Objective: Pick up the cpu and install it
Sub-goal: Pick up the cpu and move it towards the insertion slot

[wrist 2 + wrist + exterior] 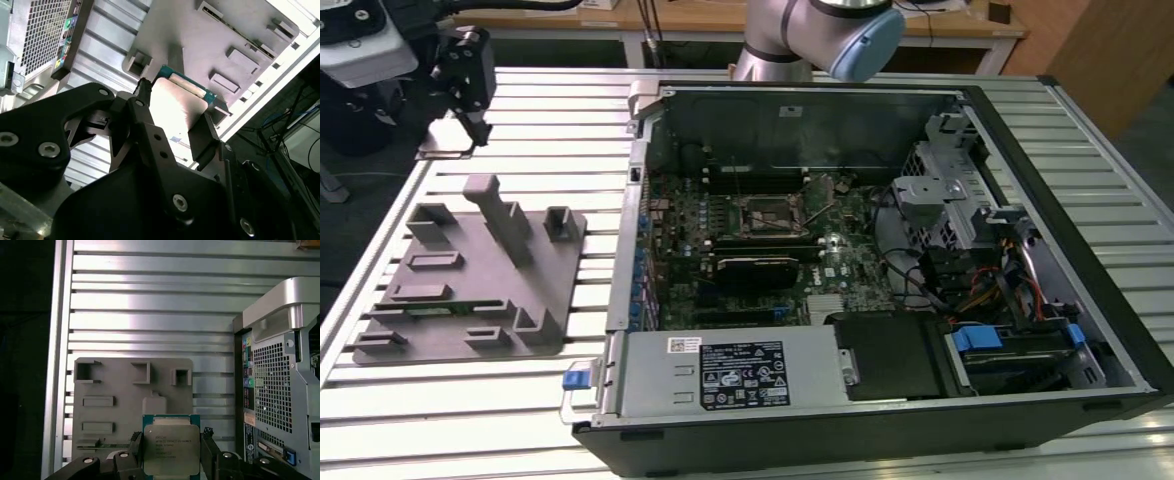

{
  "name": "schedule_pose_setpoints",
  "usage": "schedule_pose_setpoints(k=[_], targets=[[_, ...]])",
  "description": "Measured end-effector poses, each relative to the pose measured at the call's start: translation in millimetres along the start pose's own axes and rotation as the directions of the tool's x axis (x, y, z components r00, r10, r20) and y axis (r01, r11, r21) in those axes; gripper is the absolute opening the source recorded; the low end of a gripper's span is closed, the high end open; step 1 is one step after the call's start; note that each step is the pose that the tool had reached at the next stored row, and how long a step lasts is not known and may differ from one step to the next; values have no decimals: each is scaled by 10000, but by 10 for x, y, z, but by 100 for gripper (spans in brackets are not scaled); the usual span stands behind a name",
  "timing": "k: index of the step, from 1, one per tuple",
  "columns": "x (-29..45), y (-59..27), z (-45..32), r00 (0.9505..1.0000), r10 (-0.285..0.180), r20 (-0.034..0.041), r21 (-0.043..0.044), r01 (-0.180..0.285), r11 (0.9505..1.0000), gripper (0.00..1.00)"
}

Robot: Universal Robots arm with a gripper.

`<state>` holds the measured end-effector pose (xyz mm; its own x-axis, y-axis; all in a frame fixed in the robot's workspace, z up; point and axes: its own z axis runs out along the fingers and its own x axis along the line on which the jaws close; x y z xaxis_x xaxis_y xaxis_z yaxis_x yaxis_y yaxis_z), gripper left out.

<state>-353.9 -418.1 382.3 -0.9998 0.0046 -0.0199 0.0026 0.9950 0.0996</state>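
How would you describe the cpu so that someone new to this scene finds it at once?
Start from the slatted metal table, where a grey tray lies beside the computer case. In the first wrist view, the gripper holds the cpu in front of that tray. It is the only flat square piece with a silvery top and a thin green rim.

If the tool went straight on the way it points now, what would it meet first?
Probably the grey fixture plate on the table: the tool, shut on the cpu, points at it. Depth is unclear.
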Motion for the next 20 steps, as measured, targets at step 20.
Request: schedule_pose_setpoints(k=[20], targets=[[-404,1,5,10000,5,-1,-259,-5,9997,54]])
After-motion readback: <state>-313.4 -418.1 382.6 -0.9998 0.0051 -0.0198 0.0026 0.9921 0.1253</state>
